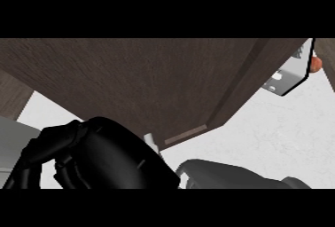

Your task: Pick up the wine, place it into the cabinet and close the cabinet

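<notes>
- The wine is hidden in this view, so where it sits cannot be told.
- The cabinet (131, 80) fills the upper half of the view as a broad panel of dark brown wood with a fine grain, seen very close.
- The panel narrows to a corner low in the middle, where a short, paler brown strip (186, 134) lies along its edge.
- A darker band of the same wood runs along the panel's right side, from the top of the view down to that corner.
- The left robot hand (108, 157) is a large black mass at the lower left, just below the cabinet's corner and overlapping its lower edge; it cannot be told whether it is clenched, released or grasping anything.
- A small white piece (149, 141) shows between this robot hand and the cabinet's corner.
- A dark rounded part of the right arm (229, 175) lies along the lower edge, just right of the left robot hand; the state of its robot hand cannot be told.
- The table (281, 133) is white and faintly speckled, spreading to the right of the cabinet, with another patch at the left.
- A pale grey surface (13, 133) sits at the far left.
- At the upper right, a grey and white angular object (288, 75) stands beside the cabinet's dark band, with a small orange thing (314, 64) just beside it.
</notes>
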